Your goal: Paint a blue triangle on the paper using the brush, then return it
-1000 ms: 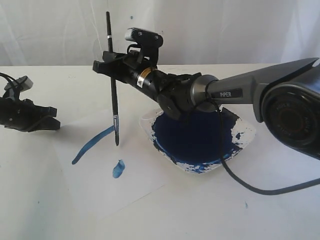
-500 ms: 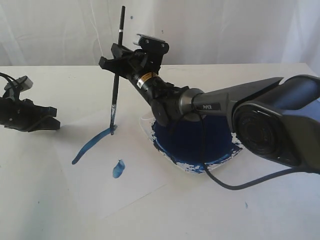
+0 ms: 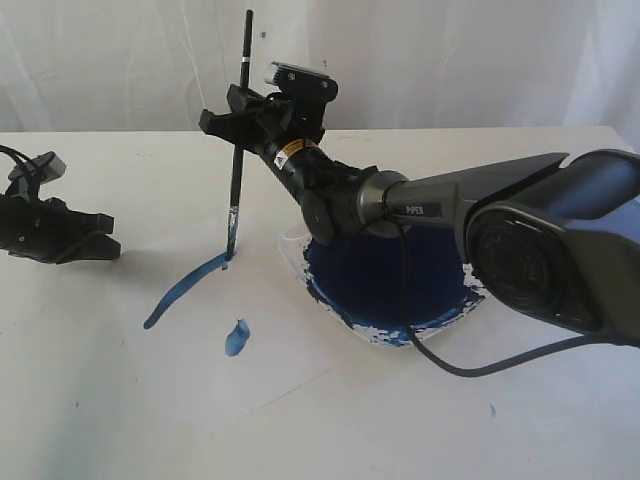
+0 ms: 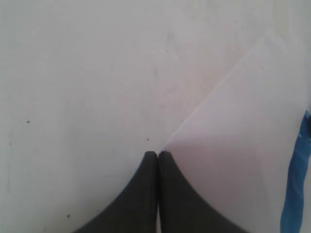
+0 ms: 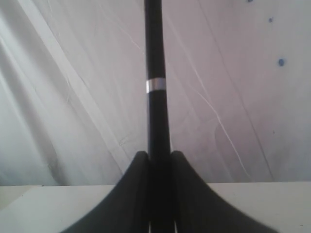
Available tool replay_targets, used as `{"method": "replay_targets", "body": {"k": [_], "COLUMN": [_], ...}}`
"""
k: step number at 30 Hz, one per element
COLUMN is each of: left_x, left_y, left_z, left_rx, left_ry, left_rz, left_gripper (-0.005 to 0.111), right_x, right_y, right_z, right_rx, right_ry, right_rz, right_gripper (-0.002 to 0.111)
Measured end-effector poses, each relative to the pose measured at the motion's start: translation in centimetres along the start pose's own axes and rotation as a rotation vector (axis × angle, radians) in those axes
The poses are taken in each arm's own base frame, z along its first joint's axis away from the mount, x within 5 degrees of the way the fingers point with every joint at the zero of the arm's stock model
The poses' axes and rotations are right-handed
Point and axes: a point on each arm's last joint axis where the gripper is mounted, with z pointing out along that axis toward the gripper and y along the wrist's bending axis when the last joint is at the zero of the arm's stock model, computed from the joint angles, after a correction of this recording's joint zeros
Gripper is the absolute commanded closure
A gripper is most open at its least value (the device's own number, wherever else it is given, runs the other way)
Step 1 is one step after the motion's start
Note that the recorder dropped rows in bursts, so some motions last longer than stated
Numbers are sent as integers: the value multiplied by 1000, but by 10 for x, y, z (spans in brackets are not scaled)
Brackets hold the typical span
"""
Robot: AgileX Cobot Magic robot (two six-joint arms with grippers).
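— What do we have in the dish?

— The shallow white square-ish dish [image 3: 472, 292] sits mid-table, slightly towards the far edge. We see it filled with dark blue paint [image 3: 370, 285], smeared in patches up its rim.

— And the brush?

— The long, thin black-handled paintbrush [image 3: 237, 170] [image 5: 154, 58] stands almost upright. The right gripper [image 3: 232, 118] [image 5: 158, 156] pinches it high on the handle, below a silvery band. Its tip meets the flat, thin white sheet of paper [image 3: 270, 340] [image 4: 243, 145] at the far end of a slanting blue stroke [image 3: 185, 290]. A small blue blob [image 3: 236, 338] lies apart, nearer the front edge.

— The other arm?

— Near the table's left edge, the left gripper [image 3: 105, 240] [image 4: 158, 154] has its jaws pressed together on nothing, with their tips at the paper's border.

— Room to move?

— We see bare, smooth white tabletop [image 3: 500, 440] along the front edge and at the front left corner.
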Motion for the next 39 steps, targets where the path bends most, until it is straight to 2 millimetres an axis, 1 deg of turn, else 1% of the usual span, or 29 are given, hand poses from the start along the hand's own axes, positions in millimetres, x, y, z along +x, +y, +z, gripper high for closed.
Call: {"method": "replay_targets", "body": {"k": [2, 14, 19, 24, 32, 39], "left_x": [0, 0, 0, 0, 0, 0], "left_y": [0, 0, 0, 0, 0, 0], "left_z": [0, 0, 0, 0, 0, 0], "left_rx": [0, -2, -2, -2, -2, -2], "left_ry": [0, -1, -1, -1, -1, -1], "left_rz": [0, 0, 0, 0, 0, 0], "left_gripper": [107, 107, 107, 107, 107, 107], "right_x": [2, 12, 9, 6, 14, 26], "right_y": [1, 8, 10, 18, 21, 37], "right_z": [0, -1, -1, -2, -4, -7], "right_rx": [-9, -90, -58, -78, -81, -112], "right_ry": [24, 140, 224, 268, 341, 410], "right_rz": [-13, 37, 11, -10, -11, -47], "right_gripper": [108, 108, 108, 108, 108, 108]}}
